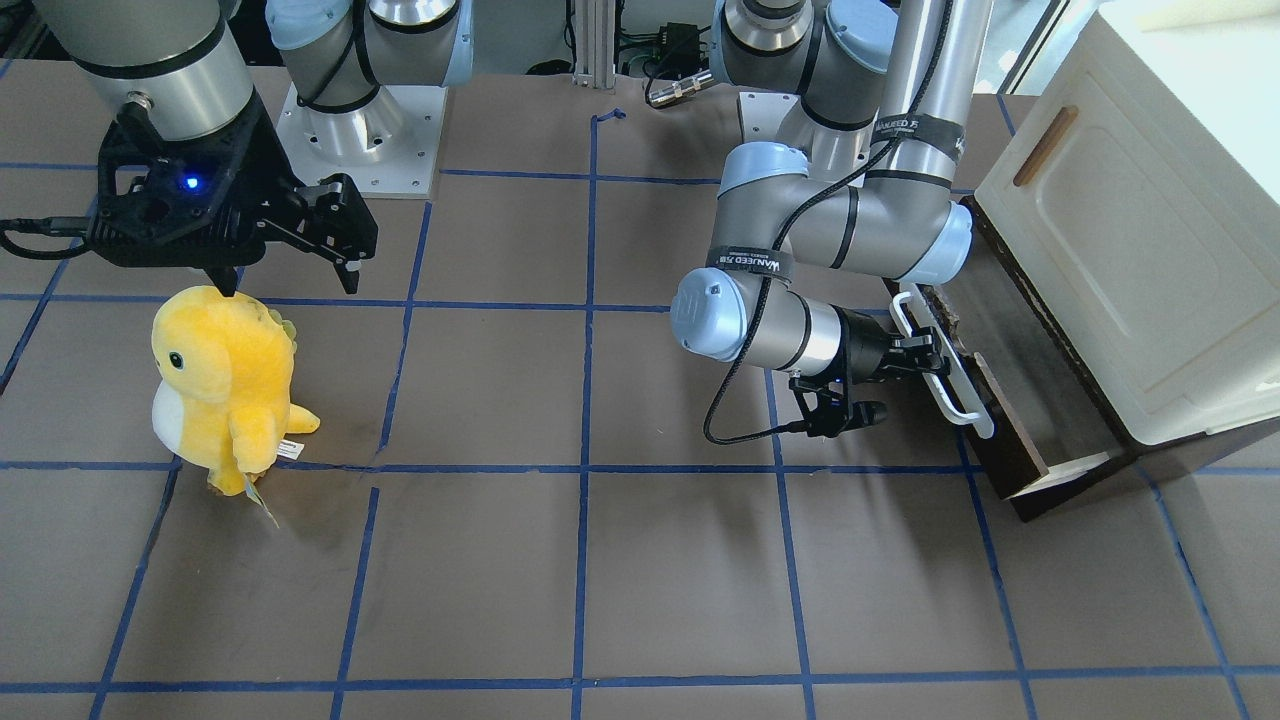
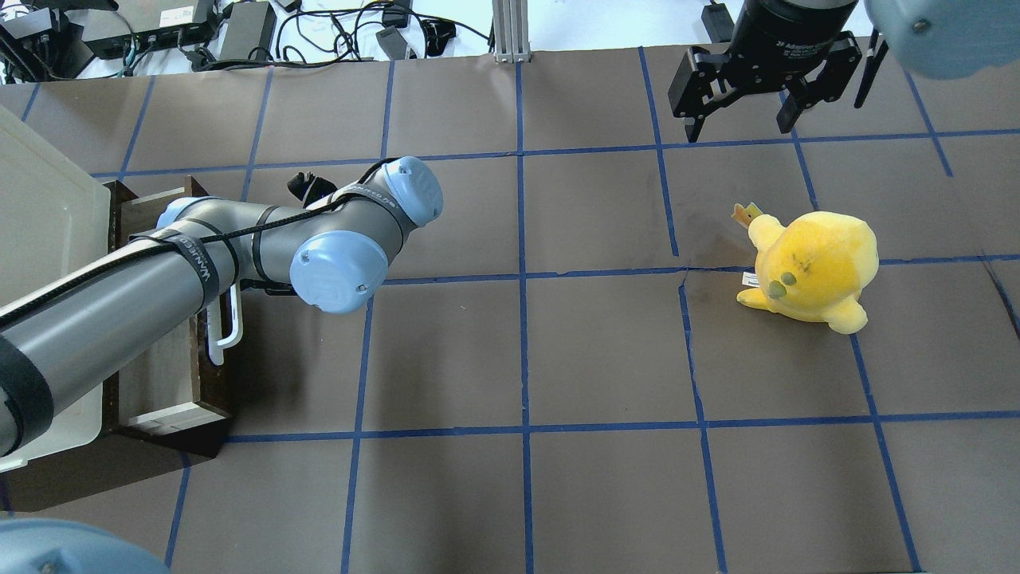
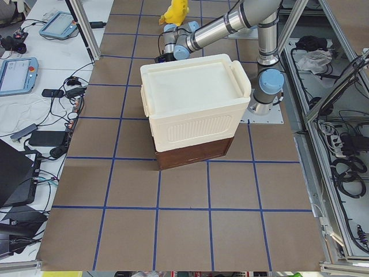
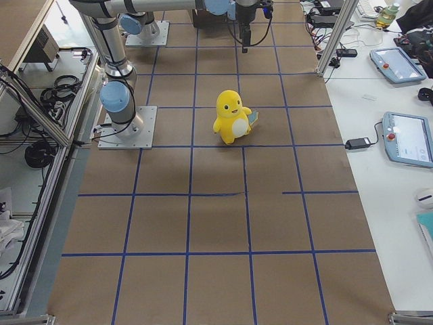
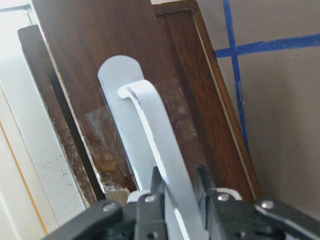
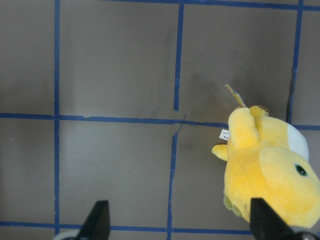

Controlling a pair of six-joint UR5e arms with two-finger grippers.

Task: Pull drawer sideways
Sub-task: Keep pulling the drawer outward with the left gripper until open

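**Operator:** At the white bar handle (image 1: 960, 395), what is my left arm doing?

**Observer:** Your left end effector (image 1: 935, 352) is clamped onto the bar about midway along it, with one finger on either side.

**Operator:** Does the wrist view agree?

**Observer:** It does. You see the bar running up from between the two black fingers (image 5: 156, 184), pinched tight. The dark brown front of the drawer (image 1: 1012, 455) is right behind it.

**Operator:** So where is the drawer?

**Observer:** It is straight ahead of that end effector, partly out from under the cream cabinet (image 1: 1130, 250), low on the bench (image 1: 680, 580). Beyond the front you can make out its greyish bottom, and a pale wooden side at one end.

**Operator:** And my other arm?

**Observer:** Your right end effector (image 2: 738, 127) hangs above the bench with its fingers spread wide, holding nothing. A yellow plush toy (image 1: 225, 375) stands upright just below it and a little to one side, not touching. That end effector is well apart from the drawer, across the bench.
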